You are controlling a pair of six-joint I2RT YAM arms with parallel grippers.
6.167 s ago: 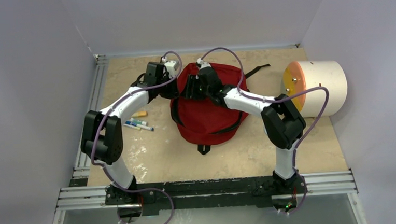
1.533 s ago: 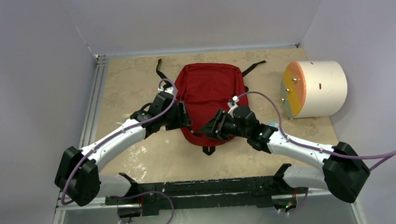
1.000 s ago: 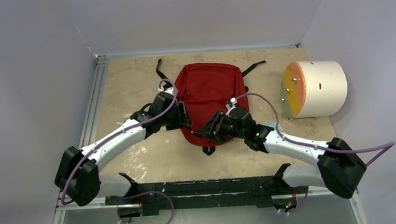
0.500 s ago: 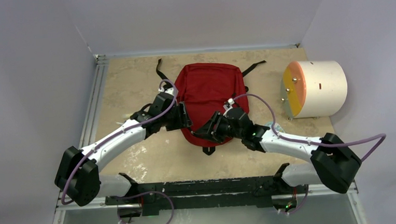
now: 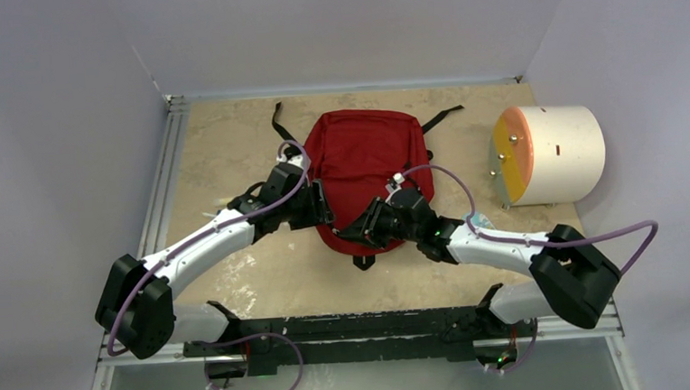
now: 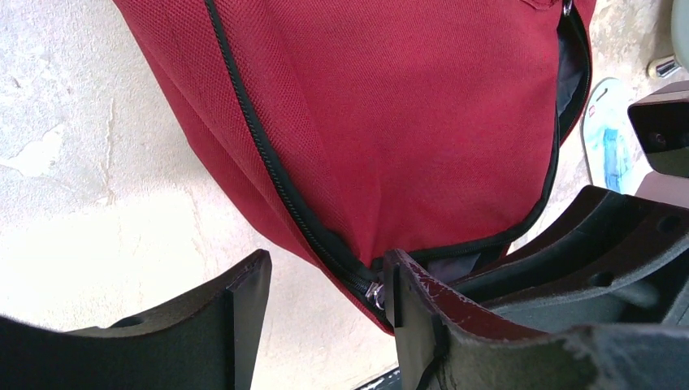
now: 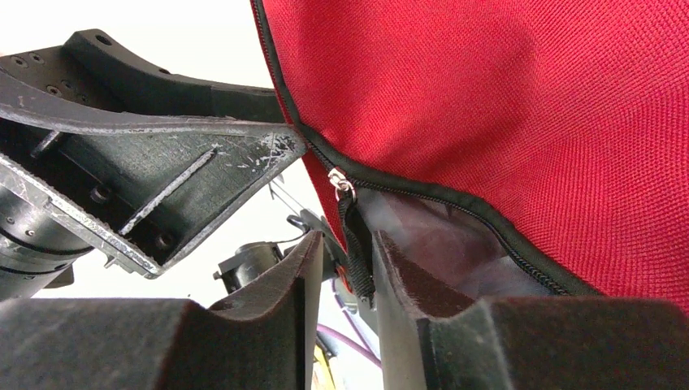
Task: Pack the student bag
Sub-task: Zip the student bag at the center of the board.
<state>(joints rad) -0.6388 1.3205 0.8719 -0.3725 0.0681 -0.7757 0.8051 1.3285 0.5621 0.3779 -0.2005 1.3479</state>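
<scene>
The student bag (image 5: 362, 162) lies flat at mid-table, dark red, with its zipper partly undone at the near end. Grey lining (image 7: 455, 244) shows through the gap. My left gripper (image 5: 322, 205) stands open at the bag's near-left corner. In the left wrist view the corner and the metal zipper slider (image 6: 374, 294) sit just inside its right finger (image 6: 414, 313). My right gripper (image 5: 351, 233) is at the near edge. Its jaws are narrow, with the black zipper pull (image 7: 355, 244) hanging between them against the right finger and a slit left beside it.
A cream cylinder with an orange-yellow face (image 5: 551, 153) lies at the right wall. A blue and white packet (image 6: 608, 134) lies on the table by the bag's right side. Black straps (image 5: 441, 117) trail behind the bag. A metal rail (image 5: 157, 215) runs along the left edge.
My right arm has slid left along the bag's near edge and its jaws have narrowed round the zipper pull. The left arm and the bag have stayed put over the last second.
</scene>
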